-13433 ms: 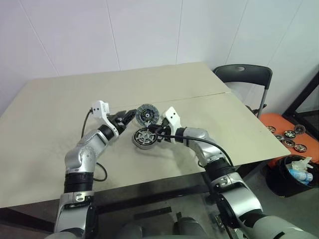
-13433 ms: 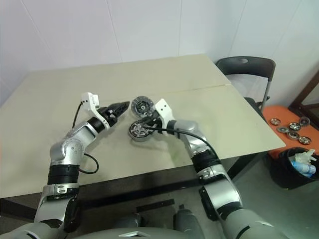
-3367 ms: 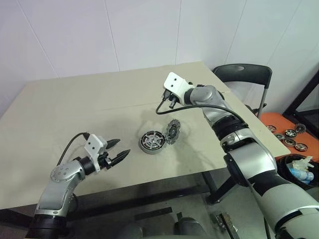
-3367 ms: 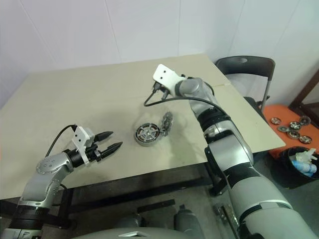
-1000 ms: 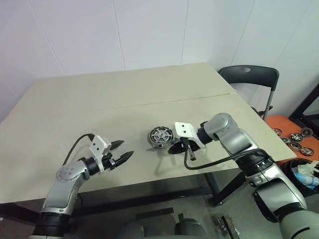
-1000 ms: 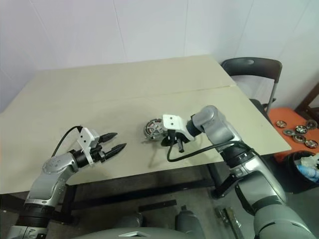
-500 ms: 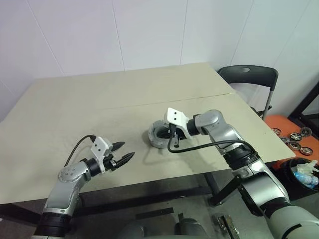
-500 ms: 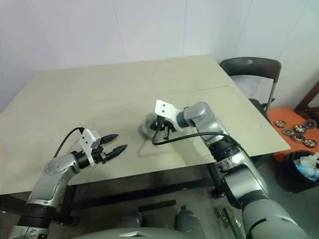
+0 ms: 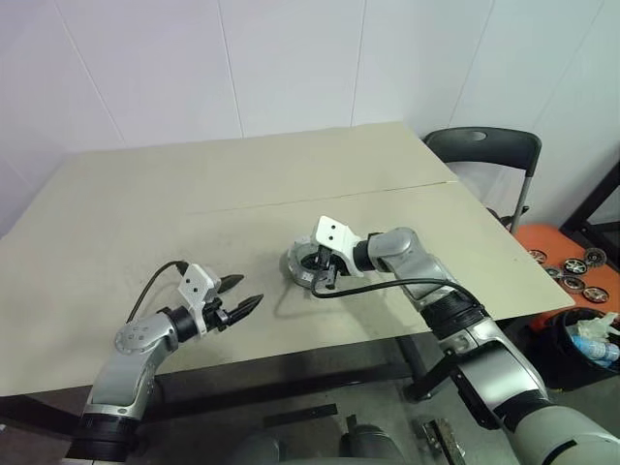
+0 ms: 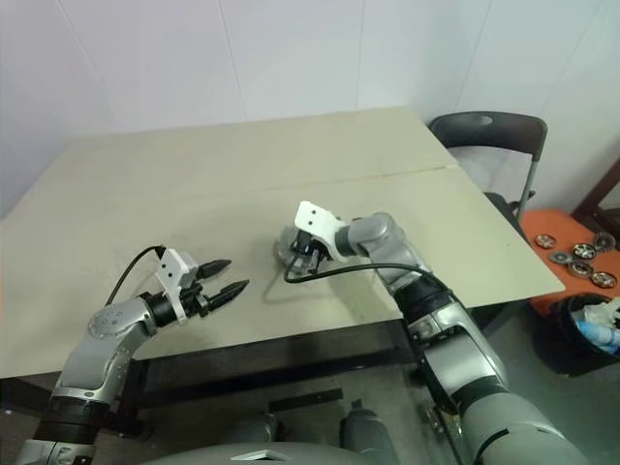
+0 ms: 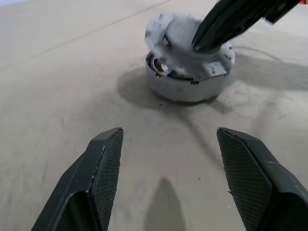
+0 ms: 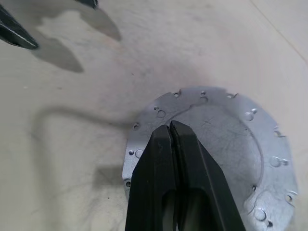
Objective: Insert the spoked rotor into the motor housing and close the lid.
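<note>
The lid [image 12: 211, 154] sits on top of the motor housing [image 11: 187, 84], which rests on the table [image 9: 145, 194]. In the left wrist view the lid appears slightly tilted, with a gap showing at one side, so it is probably not yet fully seated. The right gripper [image 12: 170, 129] has its two fingers pressed together, holding nothing, with the tips on the lid's flat grey face; this pose suits pushing the lid down onto the housing. The left gripper [image 9: 242, 295] stands with its fingers spread and empty, well apart from the housing and pointed toward it, clear of the pressing arm. The spoked rotor cannot be seen; it is presumably under the lid.
</note>
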